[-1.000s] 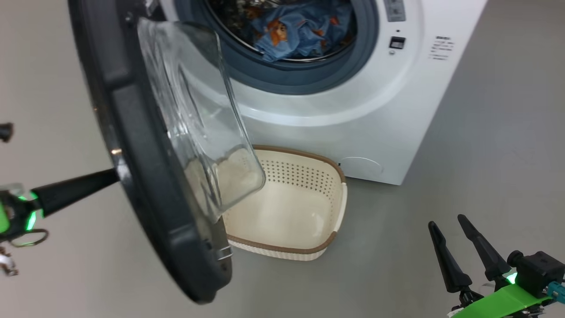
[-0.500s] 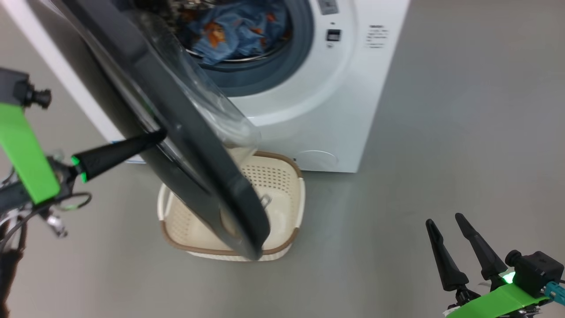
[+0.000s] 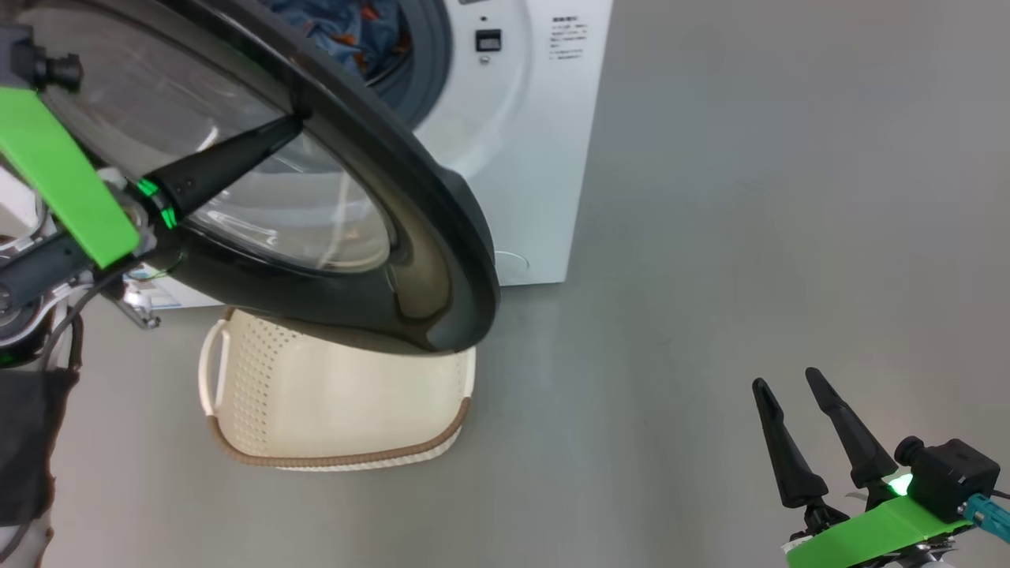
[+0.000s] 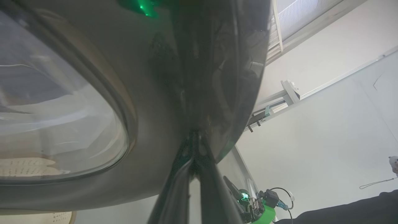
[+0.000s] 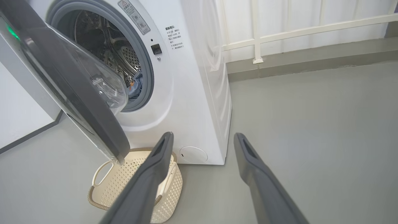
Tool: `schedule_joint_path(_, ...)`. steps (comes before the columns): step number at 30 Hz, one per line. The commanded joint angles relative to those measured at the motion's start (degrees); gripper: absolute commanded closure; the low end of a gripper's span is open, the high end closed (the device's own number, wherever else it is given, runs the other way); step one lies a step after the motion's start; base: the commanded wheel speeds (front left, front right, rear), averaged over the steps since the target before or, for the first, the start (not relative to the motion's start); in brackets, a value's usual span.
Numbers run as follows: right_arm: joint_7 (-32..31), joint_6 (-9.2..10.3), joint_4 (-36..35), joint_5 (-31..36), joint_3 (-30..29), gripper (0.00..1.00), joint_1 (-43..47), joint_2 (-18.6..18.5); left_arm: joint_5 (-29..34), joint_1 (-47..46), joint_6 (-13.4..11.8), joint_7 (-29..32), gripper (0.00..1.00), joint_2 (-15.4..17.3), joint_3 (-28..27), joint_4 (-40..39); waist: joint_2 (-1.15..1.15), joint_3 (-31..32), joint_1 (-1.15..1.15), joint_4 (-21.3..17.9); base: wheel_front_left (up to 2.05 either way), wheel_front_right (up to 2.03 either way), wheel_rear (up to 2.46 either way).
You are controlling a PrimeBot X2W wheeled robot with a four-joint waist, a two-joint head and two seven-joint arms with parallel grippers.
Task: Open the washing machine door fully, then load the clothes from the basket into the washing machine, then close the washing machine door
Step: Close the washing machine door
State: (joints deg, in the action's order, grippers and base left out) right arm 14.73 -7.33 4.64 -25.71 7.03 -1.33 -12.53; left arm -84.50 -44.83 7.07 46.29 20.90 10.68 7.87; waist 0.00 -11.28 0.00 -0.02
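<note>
Left end effector (image 3: pixel 288 130) shut, tips on the washing machine door (image 3: pixel 442 237); right end effector (image 3: pixel 785 379) apart and empty.
Head view: the door stands part-way open above the basket (image 3: pixel 260 379), which sits on the floor (image 3: pixel 710 237) before the washing machine (image 3: pixel 521 158); the clothes (image 3: pixel 339 28) lie inside it. Left wrist view: the closed fingers (image 4: pixel 174 193) meet on the door's glossy black rim. Right wrist view: the two fingers (image 5: pixel 149 174) stand wide, well apart from door and basket, blue fabric visible inside the machine.
</note>
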Motion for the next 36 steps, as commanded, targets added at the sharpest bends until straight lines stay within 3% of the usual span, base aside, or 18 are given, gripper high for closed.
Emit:
schedule_joint_path(1, 0.27, -0.16, -1.39, 0.25, 1.18, 0.0, -1.54, -0.16, 0.8, -2.77, 0.41, -0.64, 1.0, 2.61, -1.71, -0.56, 0.0, -0.78, 0.0, -0.97, 0.0, 0.0, 0.0)
schedule_joint_path(12, 0.27, -0.16, -0.89, 0.19, 1.35, 0.0, -1.66, -0.31, 2.38, 2.88, 0.41, -3.87, 1.0, 6.71, -1.09, -1.11, 0.0, 0.3, 0.0, 0.97, 0.0, 0.0, 0.0)
schedule_joint_path(13, 0.27, -0.16, -0.87, 0.19, 1.4, 0.0, -1.61, -0.43, 2.45, 3.81, 0.41, -4.29, 0.87, 7.08, -1.05, -1.27, 0.0, 0.47, 0.0, 1.31, 0.0, 0.0, 0.0)
schedule_joint_path(14, 0.27, -0.16, -0.86, 0.18, 1.45, 0.0, -1.57, -0.56, 2.47, 4.73, 0.41, -4.93, 0.65, 7.39, -1.17, -1.42, 0.0, 0.66, 0.0, 1.64, 0.0, 0.0, 0.0)
schedule_joint_path(16, 0.27, -0.16, -0.81, 0.15, 1.65, 0.0, -1.46, -0.89, 2.46, 6.59, 0.41, -6.32, 0.51, 7.89, -1.44, -1.63, 0.0, 1.07, 0.0, 2.25, 0.0, 0.0, 0.0)
schedule_joint_path(17, 0.27, -0.16, -0.78, 0.13, 1.69, 0.0, -1.41, -1.08, 2.61, 7.53, 0.41, -7.04, 0.3, 8.22, -1.51, -1.79, 0.0, 1.24, 0.0, 2.56, 0.0, 0.0, 0.0)
schedule_joint_path(18, 0.27, -0.16, -0.74, 0.09, 1.68, 0.0, -1.35, -1.24, 2.96, 8.45, 0.41, -8.1, 0.0, 8.49, -1.64, -1.91, 0.0, 1.42, 0.0, 2.88, 0.0, 0.0, 0.0)
schedule_joint_path(27, 0.27, -0.16, -0.34, -0.13, 1.47, 0.0, -0.61, -2.14, 4.94, 17.43, 0.41, -16.92, 0.0, 9.81, -0.86, -1.85, 0.0, 3.04, 0.0, 4.68, 0.0, 0.0, 0.0)
schedule_joint_path(36, 0.27, -0.16, -0.27, -0.53, 0.84, 0.0, 0.62, -3.49, 7.95, 27.15, 0.42, -30.67, 0.0, 12.09, 1.34, -1.35, 0.0, 4.39, 0.0, 5.31, 0.0, 0.0, 0.0)
